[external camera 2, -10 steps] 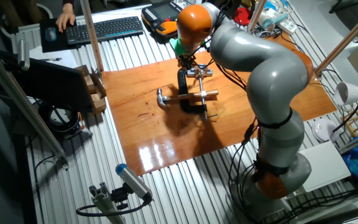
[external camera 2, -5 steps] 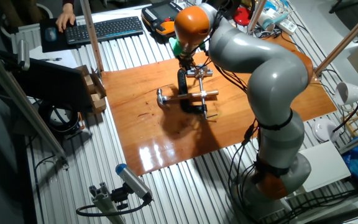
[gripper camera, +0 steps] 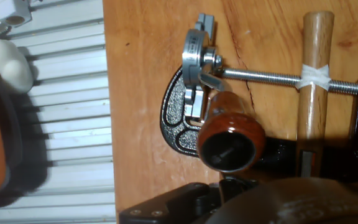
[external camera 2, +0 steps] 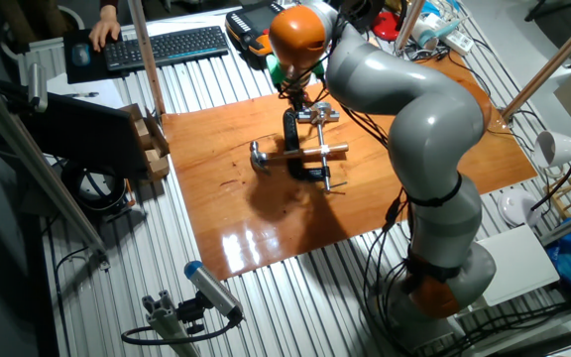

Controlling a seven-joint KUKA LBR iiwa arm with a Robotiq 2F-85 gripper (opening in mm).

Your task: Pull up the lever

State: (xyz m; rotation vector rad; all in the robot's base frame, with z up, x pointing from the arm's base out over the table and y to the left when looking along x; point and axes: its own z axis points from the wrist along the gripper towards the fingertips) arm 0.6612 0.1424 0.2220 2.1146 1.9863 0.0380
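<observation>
From my station I see the arm (external camera 2: 414,129) bent over the orange-brown wooden board (external camera 2: 236,198), its orange wrist joint hanging above the far middle part of the board. The gripper (external camera 2: 303,99) sits just under that joint, right over the black clamp (external camera 2: 300,149), which lies near the middle of the board. In the fixed view the fingers are too small and too tucked under the wrist for me to say whether they are spread or pressed together, and the hand view shows only dark parts of the hand along its lower edge, so I cannot tell their state. The lever (gripper camera: 194,71), a short shiny crossbar, heads the long threaded screw (gripper camera: 266,76) at the far end of the clamp; in the hand view it stands left of centre, next to a glossy brown knob (gripper camera: 232,140) and a black rounded clamp foot (gripper camera: 179,121). The hammer (external camera 2: 290,155) lies across the clamp, steel head to the left, and its light wooden handle (gripper camera: 312,68) is tied to the screw with a strip of white tape (gripper camera: 314,77). A keyboard (external camera 2: 162,45) sits beyond the far left corner of the board.
</observation>
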